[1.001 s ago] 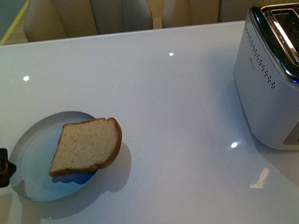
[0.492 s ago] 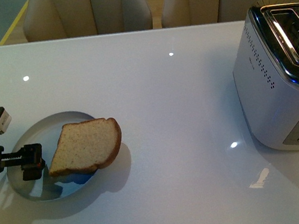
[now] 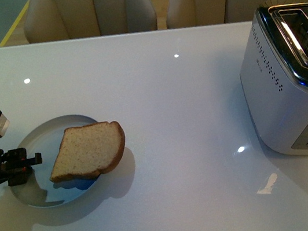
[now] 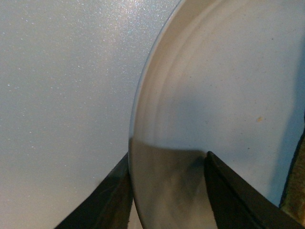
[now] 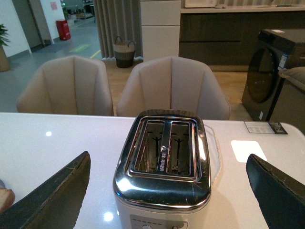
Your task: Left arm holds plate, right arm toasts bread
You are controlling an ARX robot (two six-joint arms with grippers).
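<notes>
The pale plate lies at the table's left, with the slice of brown bread resting on its right part and overhanging the rim. My left gripper is closing on the plate's left rim. In the left wrist view its black fingers stand on either side of the plate rim. My right gripper is open with nothing between its fingers. It faces the toaster and is out of the front view. A corner of the bread shows at that view's edge.
The silver two-slot toaster stands at the table's right with its slots empty. Two beige chairs stand behind the white table. The far edge of the table runs along the chairs.
My left gripper came in from the left onto the plate's rim, reached further over the plate half a second ago, then drew back a little to the rim. The bread and toaster stayed put.
</notes>
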